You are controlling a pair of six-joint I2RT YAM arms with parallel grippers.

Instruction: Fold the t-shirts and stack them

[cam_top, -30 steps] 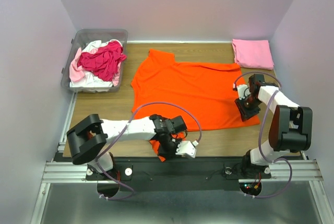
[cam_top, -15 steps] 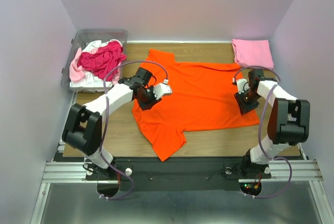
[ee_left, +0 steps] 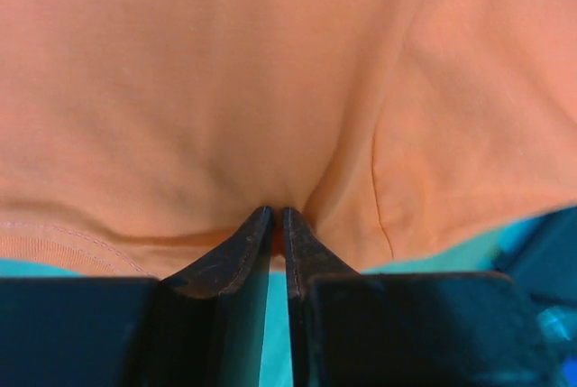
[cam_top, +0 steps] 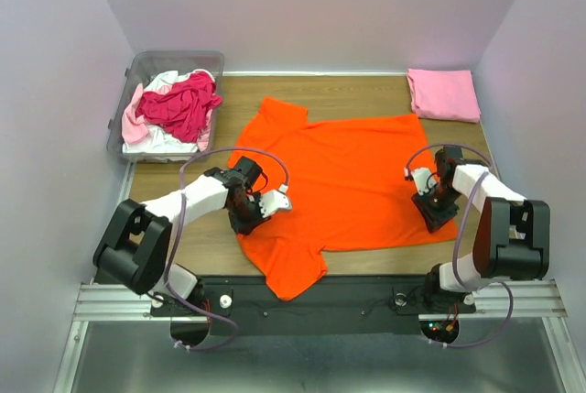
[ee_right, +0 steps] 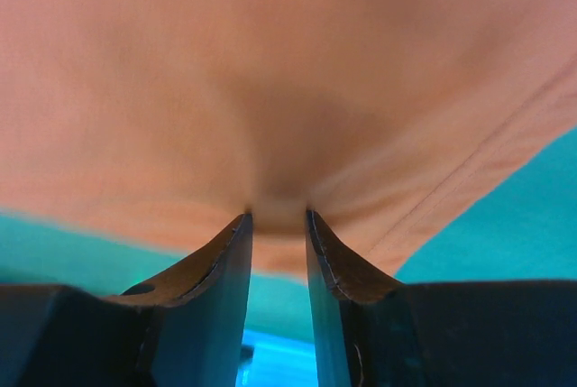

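Top external: clear bin [cam_top: 179,57] holds magenta shirt [cam_top: 183,104], white shirt [cam_top: 163,142].

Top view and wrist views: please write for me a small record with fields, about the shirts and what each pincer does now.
Shirt in work: bright orange cloth t-shirt, spread on the wooden table
Left pincer: closed on cloth at the orange shirt's left side
Right pincer: part open on cloth at its right side
Folded: light pink cloth shirt, far right corner
Waiting: magenta shirt heaped with pale pink and white ones in the clear plastic bin, far left
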